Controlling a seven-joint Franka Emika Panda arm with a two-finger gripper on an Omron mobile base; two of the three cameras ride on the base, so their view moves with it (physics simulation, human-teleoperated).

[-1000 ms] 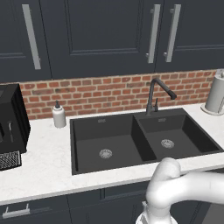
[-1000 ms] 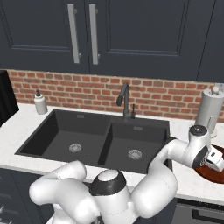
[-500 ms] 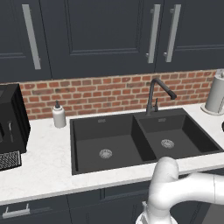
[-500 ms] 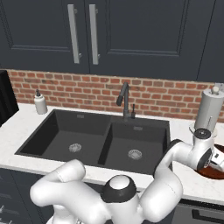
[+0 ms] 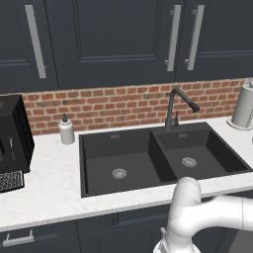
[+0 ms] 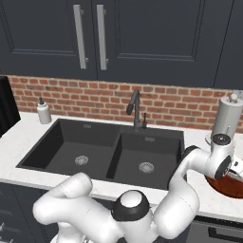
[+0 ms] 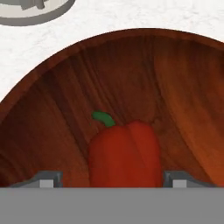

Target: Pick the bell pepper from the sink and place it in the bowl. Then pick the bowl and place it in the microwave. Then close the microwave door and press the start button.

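Down inside the bowl (image 7: 183,87), in the hand view, we saw the pepper (image 7: 124,153) lying on the glossy reddish-brown wood, its short green stem pointing toward eleven o'clock. Our tool (image 7: 113,181) hung right over it with its two tips spread wide, one at each side of the pepper and apart from it, so nothing was pinched. At twelve o'clock past the bowl's rim we saw pale speckled worktop (image 7: 131,17), and at eleven o'clock the grey foot of some round thing which we could not name from that view.

From the right base view, we saw our arm reaching out toward three o'clock, and the bowl (image 6: 232,187) peeked out under the hand as a brown-red arc on the worktop (image 6: 199,199), just beside the sink (image 6: 109,152). A tall grey cylinder on a round base (image 6: 227,117) stood at twelve o'clock from the bowl, near the brick wall (image 6: 95,97).

From the left base view, we saw both black basins of the sink (image 5: 158,158) bare but for their round metal drains, and the black faucet (image 5: 178,106) arched over the divider at twelve o'clock. A small white soap bottle (image 5: 66,130) stood on the worktop at ten o'clock from the sink, and a black machine (image 5: 12,138) sat farther toward nine o'clock. Dark cupboard doors (image 5: 113,39) with long metal handles hung above the bricks.
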